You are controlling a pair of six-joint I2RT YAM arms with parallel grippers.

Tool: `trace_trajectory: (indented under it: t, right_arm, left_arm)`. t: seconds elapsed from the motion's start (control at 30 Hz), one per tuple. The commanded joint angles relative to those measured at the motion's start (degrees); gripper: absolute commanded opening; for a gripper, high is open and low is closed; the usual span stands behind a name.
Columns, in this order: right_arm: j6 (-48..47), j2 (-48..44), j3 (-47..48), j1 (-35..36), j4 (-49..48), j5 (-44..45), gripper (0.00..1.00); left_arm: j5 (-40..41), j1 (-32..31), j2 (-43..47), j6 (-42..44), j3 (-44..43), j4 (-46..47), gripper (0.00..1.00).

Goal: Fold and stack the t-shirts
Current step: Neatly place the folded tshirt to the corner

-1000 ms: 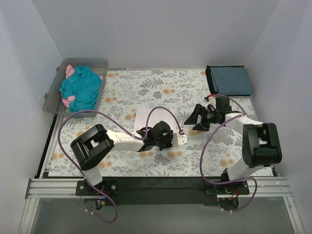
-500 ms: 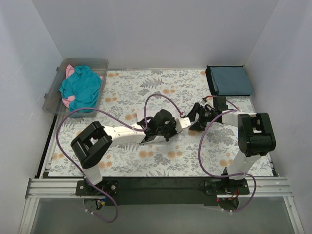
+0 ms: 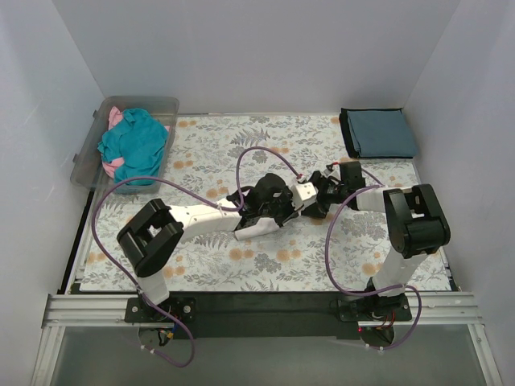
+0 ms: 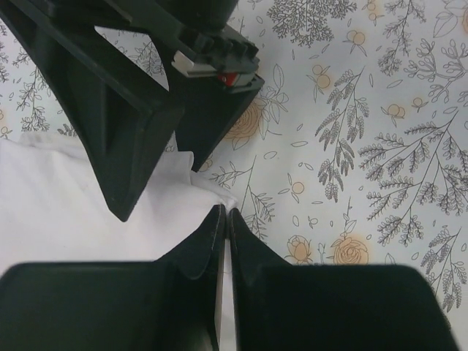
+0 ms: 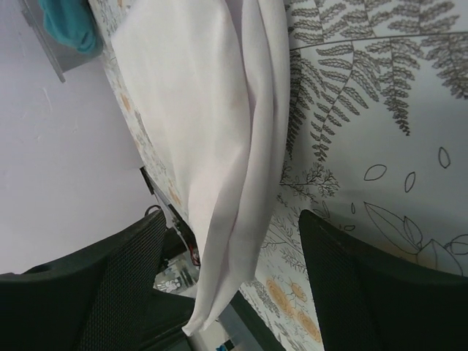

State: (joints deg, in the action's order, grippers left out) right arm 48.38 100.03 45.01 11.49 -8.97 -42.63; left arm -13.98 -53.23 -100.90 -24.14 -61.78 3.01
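From overhead my two arms reach in from 6 o'clock and meet near the middle of the floral cover (image 3: 241, 273). There they hide most of the white tee (image 3: 261, 228), leaving only a pale strip under my left forearm. My left wrist camera fills that in: my left claw (image 4: 226, 214) is pressed shut, its tips pinching a corner of the tee, whose cloth spreads away toward 9 o'clock in that view. Just beyond those tips, toward 11 o'clock, the black fingers of my right claw (image 5: 232, 219) stand over the same cloth. My right wrist camera shows what neither other view does: that claw is spread wide, one finger on each side of the tee's layered, folded edge, gripping nothing. Whether its fingers touch the cloth I cannot tell. A purple cable (image 3: 241, 165) loops above both wrists. Farther back in the overhead view, at 10 o'clock, a clear bin (image 3: 84, 161) holds a crumpled teal tee (image 3: 137, 145) with a pink tee (image 3: 115, 118) peeking out beside it. At 2 o'clock a slate-blue tee (image 3: 385, 133) lies folded flat, well apart from my claws.
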Motion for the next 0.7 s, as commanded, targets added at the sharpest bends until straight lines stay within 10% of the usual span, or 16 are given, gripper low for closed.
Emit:
trace_trajectory:
  t: [0.0, 0.67]
  right_arm:
    - [5.58, 0.95, -1.77, 0.82, -5.43, 2.28, 0.79]
    - [7.96, 9.39, 1.04, 2.49, -10.62, 9.23, 0.64]
  left_arm:
    - [-0.61, 0.23, 0.18, -2.13, -2.47, 0.33, 0.0]
    - [-2.19, 0.23, -1.93, -5.65, -3.52, 0.25, 0.0]
